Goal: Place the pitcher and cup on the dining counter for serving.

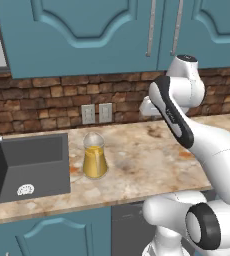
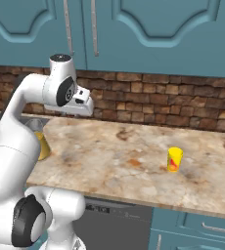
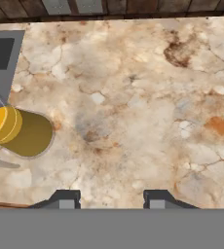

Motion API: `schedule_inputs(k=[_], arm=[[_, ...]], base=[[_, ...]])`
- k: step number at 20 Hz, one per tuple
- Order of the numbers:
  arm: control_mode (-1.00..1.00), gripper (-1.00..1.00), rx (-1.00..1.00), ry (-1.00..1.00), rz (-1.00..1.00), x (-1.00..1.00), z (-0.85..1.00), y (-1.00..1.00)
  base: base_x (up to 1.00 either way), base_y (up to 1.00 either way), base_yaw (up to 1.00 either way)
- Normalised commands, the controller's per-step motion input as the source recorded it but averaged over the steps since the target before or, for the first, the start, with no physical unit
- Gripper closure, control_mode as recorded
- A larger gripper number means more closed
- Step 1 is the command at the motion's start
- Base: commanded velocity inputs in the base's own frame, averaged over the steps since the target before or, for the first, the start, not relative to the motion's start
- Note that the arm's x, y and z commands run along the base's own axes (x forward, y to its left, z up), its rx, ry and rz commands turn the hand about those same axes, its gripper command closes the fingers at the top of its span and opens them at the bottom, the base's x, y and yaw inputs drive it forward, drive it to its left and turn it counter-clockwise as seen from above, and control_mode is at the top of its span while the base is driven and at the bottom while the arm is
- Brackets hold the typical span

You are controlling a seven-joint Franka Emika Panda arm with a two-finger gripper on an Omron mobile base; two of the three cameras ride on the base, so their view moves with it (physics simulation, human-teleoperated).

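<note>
Glass pitcher (image 3: 21, 132) left of open fingers (image 3: 67, 199), apart

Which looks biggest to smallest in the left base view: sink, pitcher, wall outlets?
1. sink
2. pitcher
3. wall outlets, the two plates alike in size

The outlets sit farther back, so they look a little smaller.

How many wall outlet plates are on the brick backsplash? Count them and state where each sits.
2. Two pale rectangular outlet plates sit side by side on the brown brick backsplash above the clear glass pitcher: the left plate and the right plate. The white arm may hide others.
</note>
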Motion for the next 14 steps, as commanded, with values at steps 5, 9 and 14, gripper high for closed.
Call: schedule_inputs(k=[5,9,14], arm=[[-1.00,-1.00,-0.01,-0.07,0.01,-0.14,-0.18,0.22],[-1.00,-1.00,-0.03,-0.21,0.00,-0.17,-0.49,0.65],[-1.00,-1.00,-0.06,-0.19,0.00,-0.05,-0.58,0.91]], base=[[0.00,0.00,0.00],[0.00,0.00,0.00],[0.00,0.00,0.00]])
